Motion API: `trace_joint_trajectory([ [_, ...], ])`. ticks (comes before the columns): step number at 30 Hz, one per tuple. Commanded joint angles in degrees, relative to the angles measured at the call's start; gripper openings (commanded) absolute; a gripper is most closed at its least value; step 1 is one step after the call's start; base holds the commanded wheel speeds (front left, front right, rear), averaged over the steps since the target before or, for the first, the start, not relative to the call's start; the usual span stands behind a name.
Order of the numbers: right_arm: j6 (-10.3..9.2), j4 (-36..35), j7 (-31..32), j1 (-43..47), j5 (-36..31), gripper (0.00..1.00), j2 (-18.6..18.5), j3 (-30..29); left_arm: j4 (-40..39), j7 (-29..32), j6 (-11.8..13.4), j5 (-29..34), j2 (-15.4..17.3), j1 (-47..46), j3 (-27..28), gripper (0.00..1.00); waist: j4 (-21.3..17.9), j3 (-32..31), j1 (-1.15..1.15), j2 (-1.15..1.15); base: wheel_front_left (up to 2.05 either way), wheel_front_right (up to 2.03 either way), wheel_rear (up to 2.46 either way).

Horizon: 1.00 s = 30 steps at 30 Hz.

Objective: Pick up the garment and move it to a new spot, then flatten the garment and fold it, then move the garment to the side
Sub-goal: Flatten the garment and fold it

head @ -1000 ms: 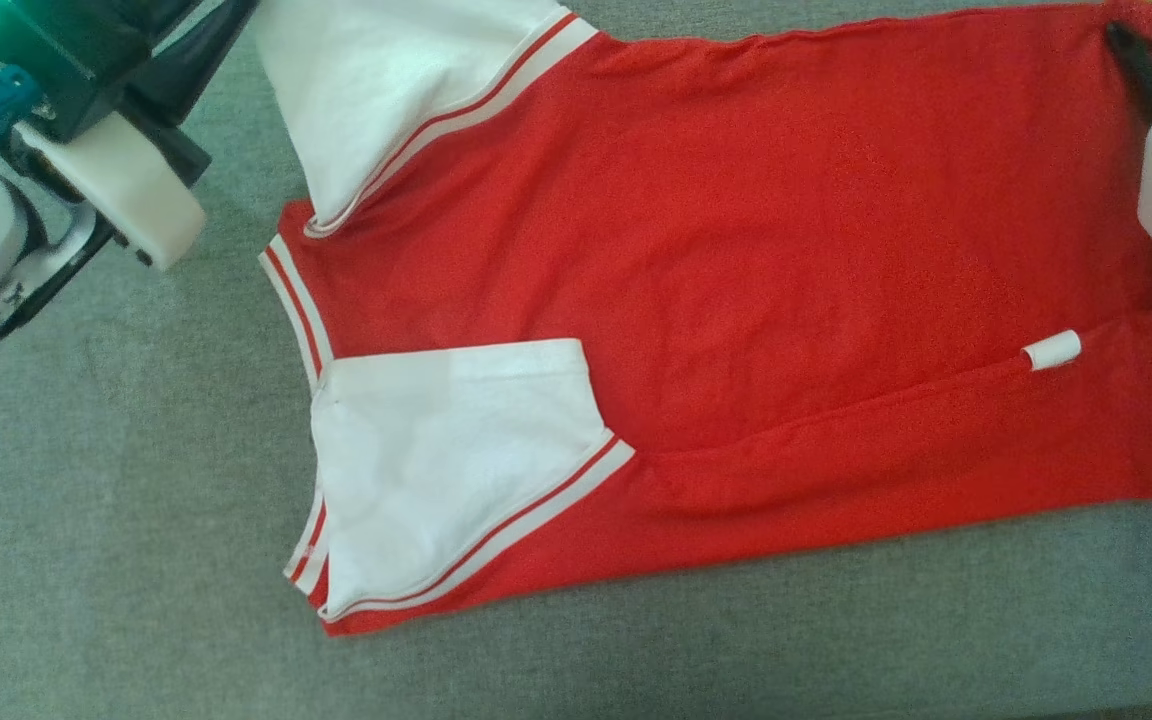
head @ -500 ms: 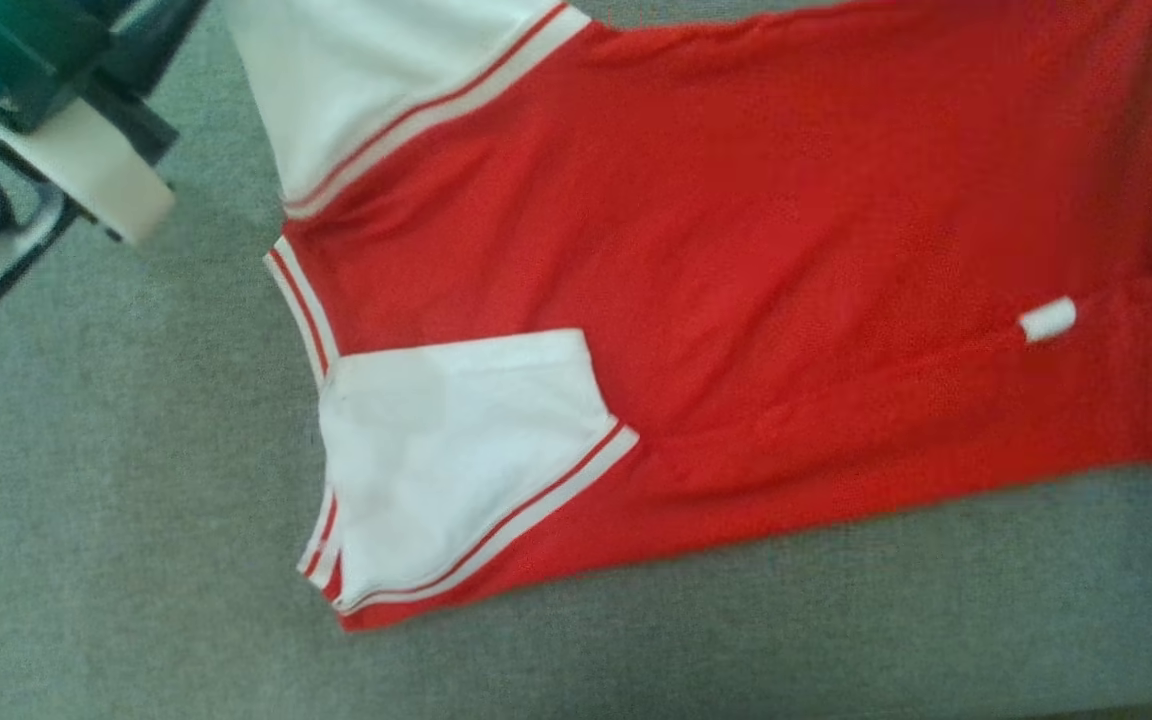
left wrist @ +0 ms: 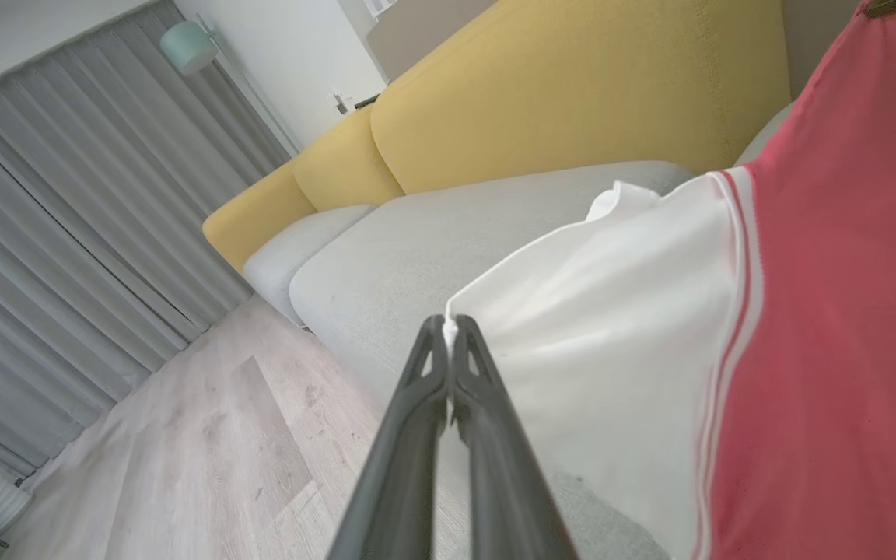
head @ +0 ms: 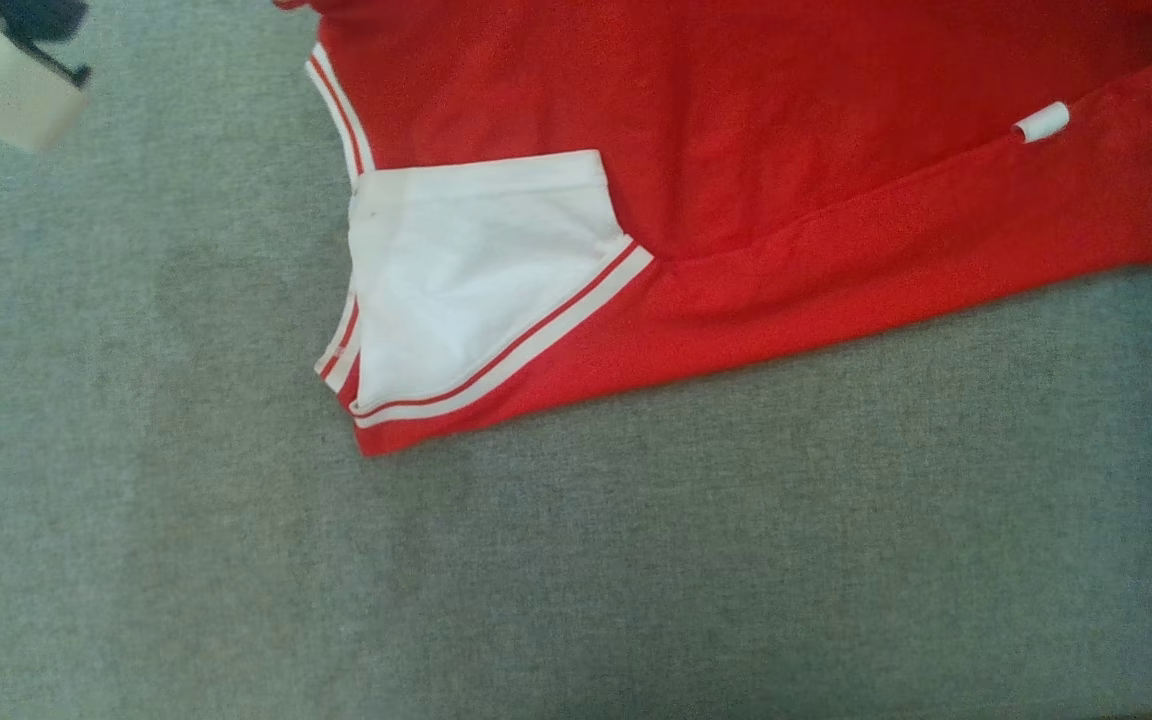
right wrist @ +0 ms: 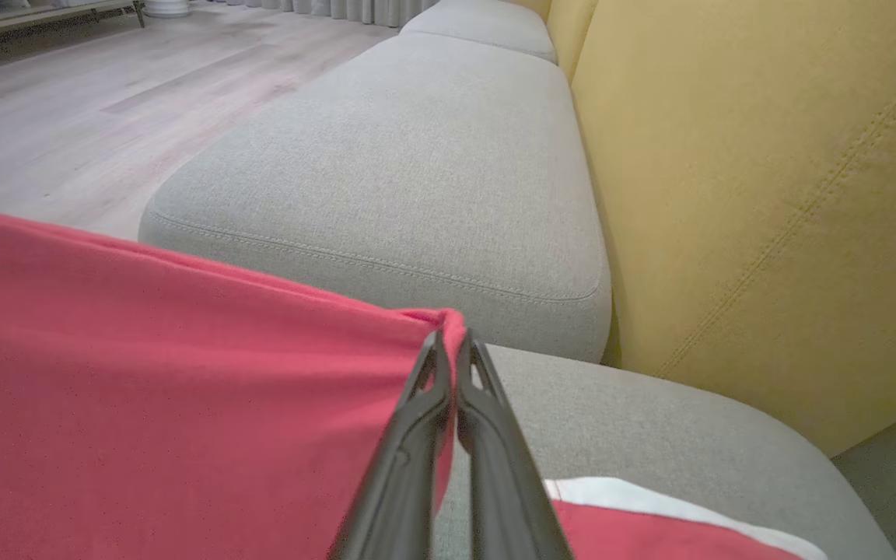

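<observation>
Folding looks to be the step in hand. The garment (head: 736, 150) lies spread toward the back edge of the grey sofa seat (head: 636, 560), with its near white sleeve (head: 466, 280) already turned in over the red body. A long lengthwise crease runs along the near side, past a small white tag (head: 1041, 123).

The left gripper (left wrist: 448, 323) is pinched closed on the edge of the far white sleeve. The right gripper (right wrist: 452, 338) is clamped tight on a red corner at the other end. Between them the far side of the cloth is raised off the cushion and drawn taut.

I judge the pick-up, the move and most of the flattening done. Bringing the lifted half over, any further folds and the shift to the side are left.

The garment is a soft matte knit, red with white sleeves trimmed in thin red and white stripes. It drapes limply and creases where gathered at the fingertips. The seat is a coarse woven fabric with rounded, piped edges. Behind it are a mustard-yellow backrest (left wrist: 572, 93) with stitched seams, a pale wood-plank floor (left wrist: 207, 451) and pleated grey curtains (left wrist: 67, 233).
</observation>
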Motion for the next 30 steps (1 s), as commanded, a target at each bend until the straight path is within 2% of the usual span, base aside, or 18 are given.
trace_joint_trajectory([
  [1,-0.05,-1.98,-0.86,2.85,0.7,0.0,-0.82,-0.82,-0.94,-0.29,0.42,-0.58,2.67,0.2,2.56,0.0,0.39,-0.37,0.0,0.0,0.0,0.0,0.0],
  [8,-0.05,-3.83,-2.94,10.2,0.77,0.0,-0.93,-3.16,-7.32,0.18,3.27,-3.42,5.09,8.9,0.73,0.0,1.22,-1.85,0.0,0.0,0.0,0.0,0.0],
  [16,-0.05,-5.81,-5.25,17.02,-1.84,0.0,-1.18,-5.52,-19.45,2.03,9.81,-6.22,8.73,19.89,-1.89,0.0,2.43,-2.48,0.0,0.0,0.0,0.0,0.0],
  [22,-0.05,-7.23,-5.88,21.88,-3.83,0.0,-0.42,-6.6,-23.84,2.14,13.52,-7.68,8.05,25.95,-4.06,0.0,2.79,-2.43,0.0,0.0,0.0,0.0,0.0],
  [29,-0.05,-7.83,-5.47,25.11,-4.96,0.0,0.45,-8.35,-23.79,1.0,14.74,-8.83,5.59,29.42,-5.57,0.0,2.92,-2.38,0.0,0.0,0.0,0.0,0.0],
  [30,-0.05,-7.84,-5.41,25.39,-5.34,0.11,0.69,-8.57,-23.63,0.79,14.85,-9.1,5.15,29.84,-5.67,0.0,2.88,-2.38,0.0,0.0,0.0,0.0,0.0],
])
